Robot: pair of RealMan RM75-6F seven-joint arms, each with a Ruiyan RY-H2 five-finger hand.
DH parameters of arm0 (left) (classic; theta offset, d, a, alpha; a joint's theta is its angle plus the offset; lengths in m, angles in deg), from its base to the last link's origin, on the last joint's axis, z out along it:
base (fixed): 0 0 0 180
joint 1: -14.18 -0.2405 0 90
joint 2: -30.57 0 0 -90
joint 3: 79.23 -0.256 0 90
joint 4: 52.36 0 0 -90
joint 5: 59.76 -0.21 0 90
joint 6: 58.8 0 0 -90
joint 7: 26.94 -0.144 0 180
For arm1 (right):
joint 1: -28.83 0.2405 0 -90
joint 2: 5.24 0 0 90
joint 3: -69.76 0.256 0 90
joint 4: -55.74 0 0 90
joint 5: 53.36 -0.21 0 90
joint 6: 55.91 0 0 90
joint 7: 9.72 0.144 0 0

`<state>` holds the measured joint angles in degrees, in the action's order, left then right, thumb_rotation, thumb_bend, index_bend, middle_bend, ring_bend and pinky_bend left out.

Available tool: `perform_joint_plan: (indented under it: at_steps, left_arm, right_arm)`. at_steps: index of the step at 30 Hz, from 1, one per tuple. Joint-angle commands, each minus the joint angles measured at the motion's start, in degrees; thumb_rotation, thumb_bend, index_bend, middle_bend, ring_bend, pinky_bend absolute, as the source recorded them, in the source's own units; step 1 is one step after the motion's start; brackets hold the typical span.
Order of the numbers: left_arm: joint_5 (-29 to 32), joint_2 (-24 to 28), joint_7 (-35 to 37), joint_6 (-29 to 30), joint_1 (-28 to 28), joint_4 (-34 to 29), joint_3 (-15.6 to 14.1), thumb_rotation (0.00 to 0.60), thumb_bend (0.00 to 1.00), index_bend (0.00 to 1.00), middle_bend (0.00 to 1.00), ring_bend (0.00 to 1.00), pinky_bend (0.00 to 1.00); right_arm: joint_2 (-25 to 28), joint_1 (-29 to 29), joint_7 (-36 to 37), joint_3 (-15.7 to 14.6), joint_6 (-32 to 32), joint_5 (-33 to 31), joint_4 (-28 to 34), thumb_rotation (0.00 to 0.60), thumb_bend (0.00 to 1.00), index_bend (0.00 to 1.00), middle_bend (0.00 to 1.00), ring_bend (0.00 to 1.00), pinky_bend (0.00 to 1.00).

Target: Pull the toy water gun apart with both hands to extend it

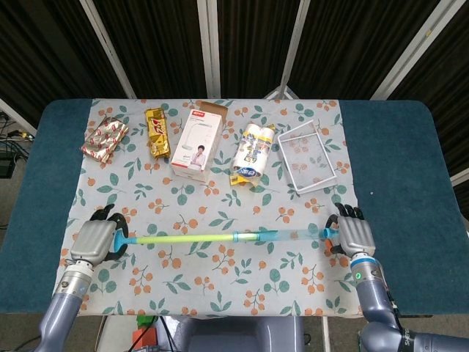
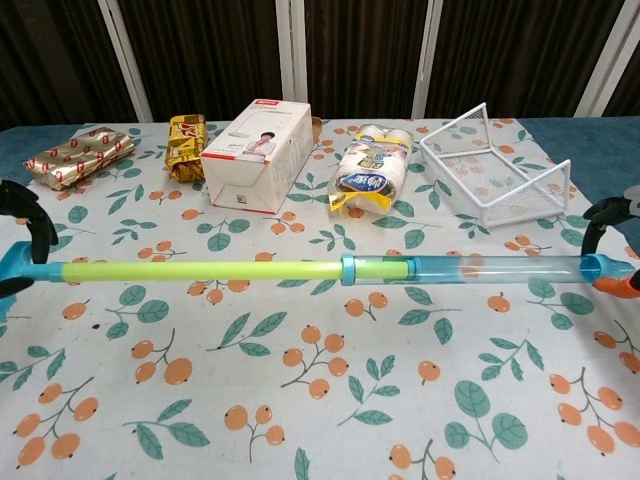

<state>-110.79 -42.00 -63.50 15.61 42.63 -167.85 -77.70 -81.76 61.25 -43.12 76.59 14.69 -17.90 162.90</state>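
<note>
Along the near edge of the floral-printed tablecloth, the long toy water gun with its clear blue plastic barrel and yellow-green plunger rod is held level across the front of the table, stretching almost from one side of the cloth to the other. The left hand grips the blue handle end of the rod, its dark fingers curled around it; in the chest view only those fingers show at the frame edge. The right hand holds the barrel's far end by the blue tip, fingers wrapped closed on it, and again the chest view catches only the fingertips. A blue collar marks where the rod enters the barrel, roughly at mid-length, with the yellow-green rod drawn far out toward the left hand. Behind the gun, well apart from it, lies a row of things: a red-and-gold foil-wrapped packet, a gold snack bag, a white cardboard product box, a pack of white rolls in printed wrap, and a white wire basket. The dark teal table shows on either side of the cloth.
</note>
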Motion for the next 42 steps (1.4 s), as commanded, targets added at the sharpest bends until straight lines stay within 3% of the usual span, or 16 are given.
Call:
perform_joint_plan:
  at_steps: [1, 28, 32, 34, 36, 38, 39, 42]
  left_arm:
    - [-0.13, 0.69, 0.58, -0.41, -0.03, 0.16, 0.37, 0.6, 0.52, 0.6, 0.27, 0.06, 0.12]
    - [-0.94, 2.63, 1.33, -1.97, -0.73, 1.96, -0.51, 0.6, 0.52, 0.6, 0.26, 0.06, 0.12]
    - [-1.15, 2.59, 1.43, -1.99, -0.84, 2.17, -0.52, 0.6, 0.51, 0.56, 0.25, 0.06, 0.12]
    - [-1.28, 2.52, 1.64, -2.13, -0.87, 2.3, -0.5, 0.6, 0.44, 0.48, 0.21, 0.06, 0.11]
    - [-1.57, 2.3, 2.04, -2.29, -0.94, 2.53, -0.48, 0.6, 0.33, 0.38, 0.15, 0.04, 0.09]
    - [-1.62, 2.31, 2.15, -2.55, -0.94, 2.55, -0.53, 0.6, 0.26, 0.29, 0.11, 0.02, 0.08]
    - [-1.69, 2.32, 2.19, -2.62, -0.94, 2.55, -0.54, 0.6, 0.23, 0.25, 0.1, 0.02, 0.07]
    - [-2.13, 2.31, 2.77, -2.55, -1.07, 2.57, -0.34, 0.6, 0.19, 0.18, 0.09, 0.01, 0.07]
  right_arm:
    - [0.15, 0.05, -0.39, 0.05, 0.25, -0.21, 0.32, 0.6, 0.42, 0.57, 0.11, 0.0, 0.0]
    - [2.47, -0.4, 0.71, 1.22, -0.38, -1.91, -0.58, 0.6, 0.42, 0.57, 0.11, 0.0, 0.0]
    - [2.66, -0.5, 1.01, 1.27, -0.53, -1.89, -0.72, 0.6, 0.42, 0.57, 0.11, 0.0, 0.0]
    - [2.83, -0.54, 1.02, 1.16, -0.74, -1.92, -0.61, 0.6, 0.42, 0.52, 0.11, 0.0, 0.0]
    - [3.28, -0.6, 1.23, 0.88, -1.62, -2.03, -0.24, 0.6, 0.42, 0.25, 0.06, 0.0, 0.0]
    - [3.68, -0.58, 1.34, 0.69, -2.22, -1.98, -0.09, 0.6, 0.42, 0.05, 0.01, 0.0, 0.0]
    - [3.81, -0.59, 1.4, 0.62, -2.33, -1.89, -0.09, 0.6, 0.42, 0.0, 0.0, 0.0, 0.0]
    - [4.18, -0.71, 1.74, 0.47, -2.57, -1.69, -0.01, 0.6, 0.42, 0.0, 0.0, 0.0, 0.0]
